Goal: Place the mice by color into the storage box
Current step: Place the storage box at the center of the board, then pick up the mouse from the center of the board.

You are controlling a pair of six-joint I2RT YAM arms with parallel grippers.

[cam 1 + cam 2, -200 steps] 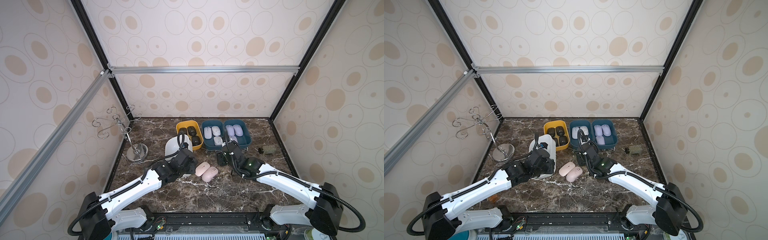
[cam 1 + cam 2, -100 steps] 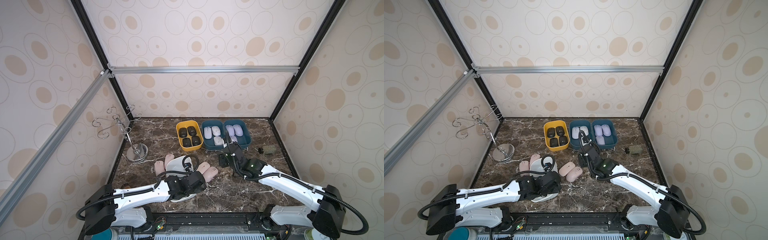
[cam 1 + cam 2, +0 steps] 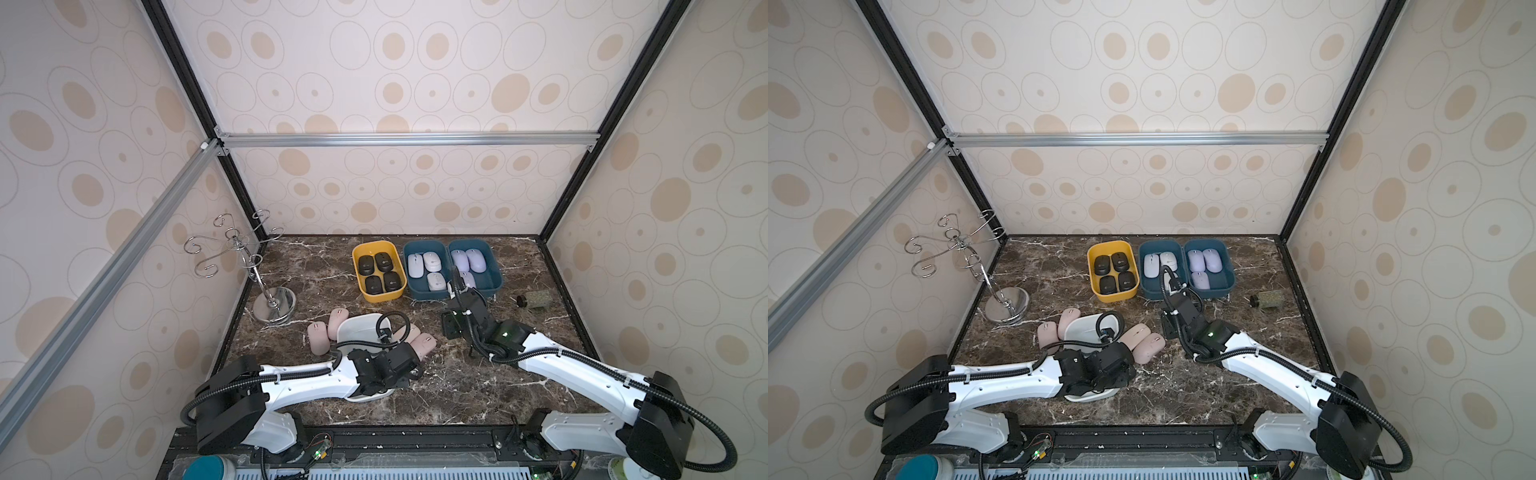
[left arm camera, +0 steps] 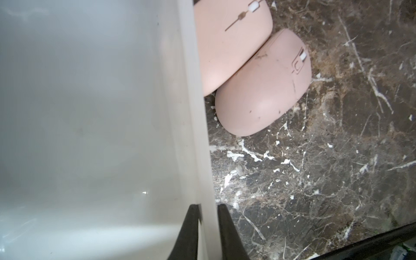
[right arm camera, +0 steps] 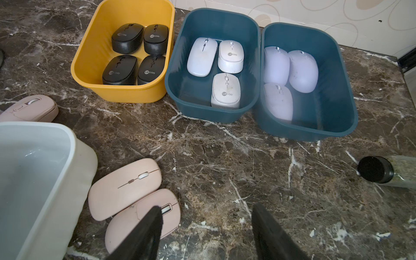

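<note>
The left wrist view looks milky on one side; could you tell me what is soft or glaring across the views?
Left wrist view: the white bin is a soft haze with one small glint; the pink mice and marble are sharp. Right wrist view: bins crisp, right gripper's fingers blurred at the edge. In both top views: even light, bright sheen on the chrome stand's base.

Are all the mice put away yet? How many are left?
Mostly. Done: four black mice sit in the yellow bin, three white mice and three lavender mice in the two blue bins. In hand: the left gripper pinches the wall of the white bin; the right gripper is open and empty. Left: four pink mice lie on the table beside the white bin.
</note>
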